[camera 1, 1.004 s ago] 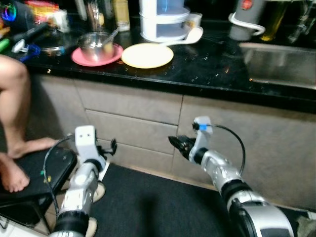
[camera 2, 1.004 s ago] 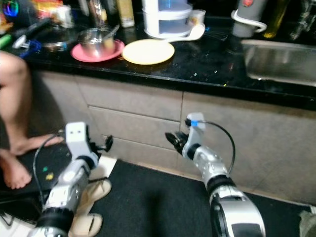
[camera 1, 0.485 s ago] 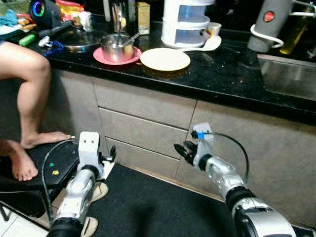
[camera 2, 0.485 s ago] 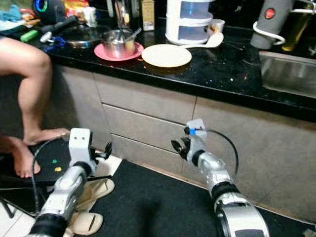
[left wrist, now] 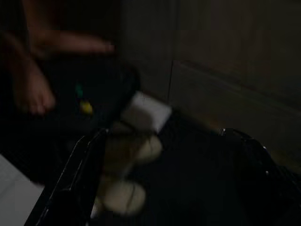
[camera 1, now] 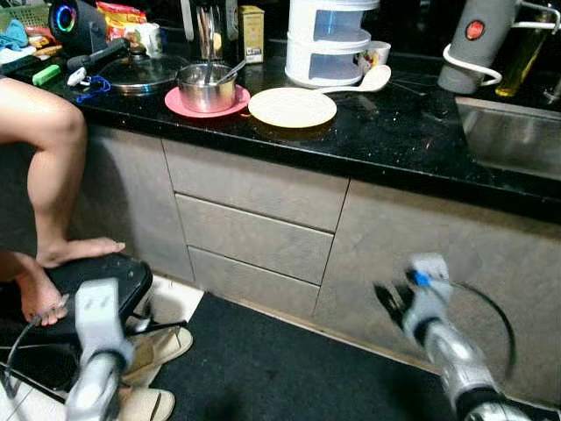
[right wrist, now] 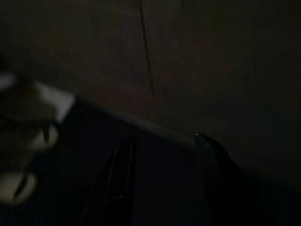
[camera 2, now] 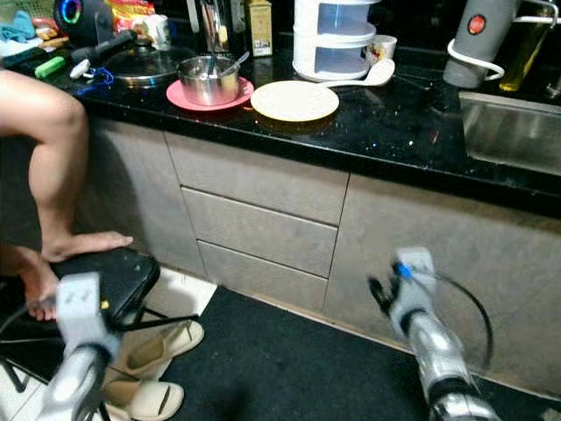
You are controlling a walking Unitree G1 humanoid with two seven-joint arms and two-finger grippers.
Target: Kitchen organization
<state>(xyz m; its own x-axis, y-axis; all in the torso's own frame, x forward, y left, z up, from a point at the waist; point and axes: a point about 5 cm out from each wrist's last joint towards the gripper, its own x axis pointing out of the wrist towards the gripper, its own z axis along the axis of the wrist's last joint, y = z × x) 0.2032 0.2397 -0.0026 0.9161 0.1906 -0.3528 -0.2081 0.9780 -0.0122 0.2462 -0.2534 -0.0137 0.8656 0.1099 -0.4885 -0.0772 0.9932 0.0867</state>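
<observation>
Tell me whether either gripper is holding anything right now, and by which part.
Nothing is held. The left gripper and the right gripper both hang low, the left by the chair and the right before the cabinet door, fingers apart with nothing gripped between them.

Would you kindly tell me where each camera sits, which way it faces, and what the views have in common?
Left eye view: on the head, looking down at the black counter and drawers; both arms show, blurred.
Right eye view: same scene, with the yellow plate.
Left wrist view: along the left pincer toward slippers on the floor.
Right wrist view: along the right pincer, dark cabinet base ahead.
Shared: the slippers show in the eye views and the left wrist view.
</observation>
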